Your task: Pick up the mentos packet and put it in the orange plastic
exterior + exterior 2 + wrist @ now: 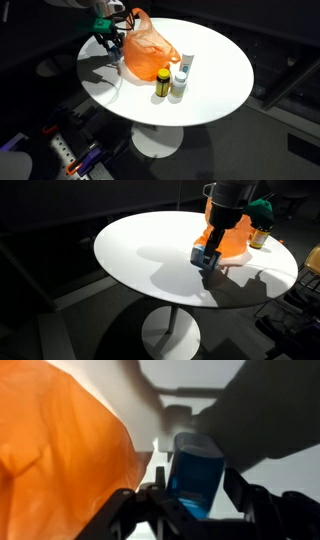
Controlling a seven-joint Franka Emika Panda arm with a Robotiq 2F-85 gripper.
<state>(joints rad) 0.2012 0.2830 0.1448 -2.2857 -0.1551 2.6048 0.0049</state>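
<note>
My gripper (207, 262) is closed on the mentos packet (196, 472), pinching its blue body between both fingers so it seems to hang clear of the white table (140, 250) and can be carried without sliding. My arm reaches in over the table with the wrist pointing down, the packet just beside the orange plastic (150, 45), not yet over its opening
</note>
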